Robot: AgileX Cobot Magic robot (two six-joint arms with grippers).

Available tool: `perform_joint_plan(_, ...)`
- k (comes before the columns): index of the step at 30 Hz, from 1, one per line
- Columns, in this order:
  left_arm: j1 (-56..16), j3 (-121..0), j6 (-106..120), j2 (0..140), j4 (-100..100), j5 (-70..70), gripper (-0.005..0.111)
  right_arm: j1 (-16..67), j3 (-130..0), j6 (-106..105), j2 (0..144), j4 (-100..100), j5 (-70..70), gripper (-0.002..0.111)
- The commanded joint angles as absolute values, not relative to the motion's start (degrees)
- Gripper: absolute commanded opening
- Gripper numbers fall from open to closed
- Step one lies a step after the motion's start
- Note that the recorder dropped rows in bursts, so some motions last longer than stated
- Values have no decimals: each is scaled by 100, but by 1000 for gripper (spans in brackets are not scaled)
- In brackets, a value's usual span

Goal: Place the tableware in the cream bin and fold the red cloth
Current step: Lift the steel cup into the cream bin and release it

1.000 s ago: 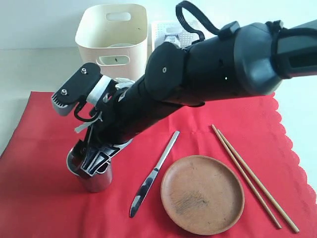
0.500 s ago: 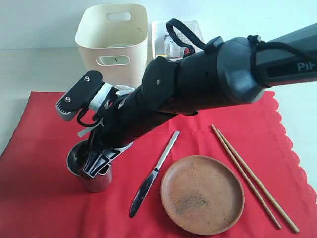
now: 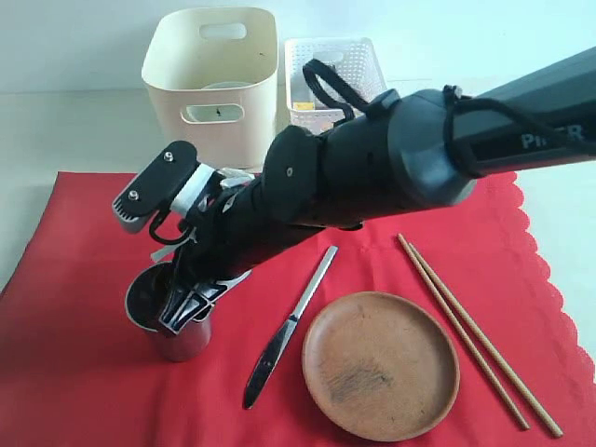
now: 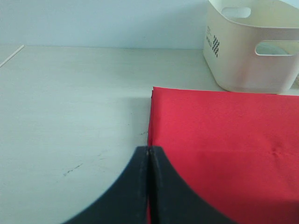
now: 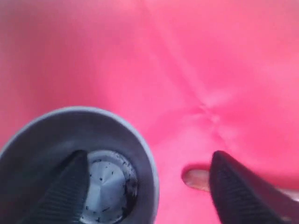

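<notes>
Our right fingers (image 5: pixel 238 186) stand wide and straddle the rim of the steel cup (image 3: pixel 180 343). One finger is down inside the mouth, the other is outside the wall, and neither seems to press on it yet. The cup stands upright on the red cloth (image 3: pixel 74 372), its axis roughly in line with the fingers, so we judge the coming move to be a pinch on that wall and a straight lift. The cream bin (image 3: pixel 209 84) stands beyond the fingers on the bench (image 4: pixel 70 93), with open cloth between. The table knife (image 3: pixel 289 326) lies near the fingers but clear of the cup. Our left fingers (image 4: pixel 135 191) are pressed together on nothing at the cloth's edge, so the right arm has the cup
</notes>
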State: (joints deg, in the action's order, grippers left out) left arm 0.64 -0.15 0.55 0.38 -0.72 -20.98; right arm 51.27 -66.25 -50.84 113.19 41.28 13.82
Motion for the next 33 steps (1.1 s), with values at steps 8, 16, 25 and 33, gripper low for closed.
perform_joint_plan(8, 76, 0, 61, 0, -62, -2023, 0, 5133, -6959, -5086, 10900, 3986, 1579, 0)
perform_joint_plan(16, 76, 0, 61, 0, -62, -2023, 0, 5085, -7646, -5086, 10306, 3986, 1636, 0)
perform_joint_plan(25, 76, 0, 61, 0, -62, -2023, 0, 4374, -8852, -5084, 10479, 3986, 928, 0)
perform_joint_plan(33, 76, 0, 61, 0, -62, -2023, 0, 3799, -9356, -4911, 11374, 4192, 0, 0)
